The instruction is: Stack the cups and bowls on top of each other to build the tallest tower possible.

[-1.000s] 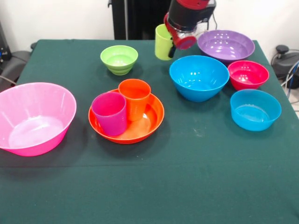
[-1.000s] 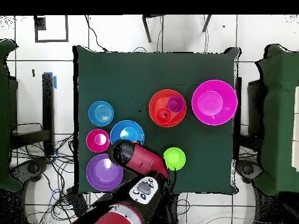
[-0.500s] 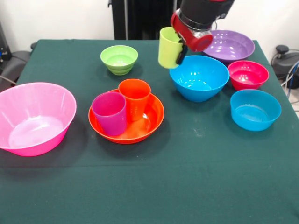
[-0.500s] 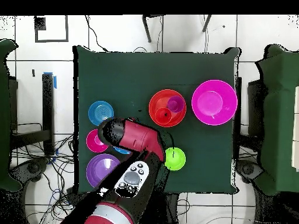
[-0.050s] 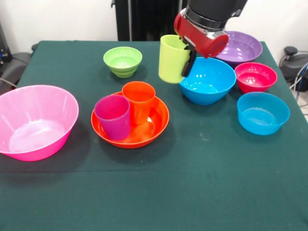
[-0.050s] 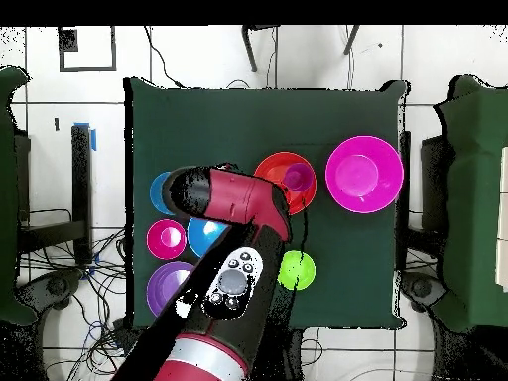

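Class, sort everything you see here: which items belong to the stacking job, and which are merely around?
Job: lime cup in the gripper; purple cup and orange cup in the orange bowl; six other bowls.
Around: green tablecloth; floor cables.

One camera faces me from across the tabletop (image 5: pixel 226 192), set a little above it and tilted down, close enough that the near edge runs off the bottom. The other hangs straight overhead, far enough back to take in the whole tabletop (image 6: pixel 198 119) and the tiled floor (image 6: pixel 298 60) around it, with my base at the bottom. Both show the same green cloth, turned half round between them.
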### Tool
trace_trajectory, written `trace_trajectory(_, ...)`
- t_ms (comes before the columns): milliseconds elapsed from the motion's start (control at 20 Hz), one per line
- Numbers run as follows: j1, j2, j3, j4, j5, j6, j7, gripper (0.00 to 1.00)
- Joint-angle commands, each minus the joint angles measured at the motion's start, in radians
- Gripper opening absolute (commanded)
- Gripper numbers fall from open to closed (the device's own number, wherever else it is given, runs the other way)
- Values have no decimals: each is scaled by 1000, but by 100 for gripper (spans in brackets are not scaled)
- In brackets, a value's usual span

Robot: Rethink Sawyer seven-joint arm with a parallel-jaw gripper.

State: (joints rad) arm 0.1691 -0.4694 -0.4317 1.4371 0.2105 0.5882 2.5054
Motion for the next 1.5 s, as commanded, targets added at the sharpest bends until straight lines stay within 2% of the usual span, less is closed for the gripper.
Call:
trace_trajectory(50,-34,79,183,-200,-106,161,-194,0)
trace_trajectory(350,-51,144,213,-263,-124,167,-157,0)
trace_trajectory(550,-46,172,199,-287,-145,172,-139,0)
trace_trajectory(750,-46,190,173,-320,-192,223,-177,0)
trace_trajectory(1100,-60,215,165,-358,-262,233,-230,0)
trace_trajectory(1500,-77,220,188,-338,-328,189,-236,0)
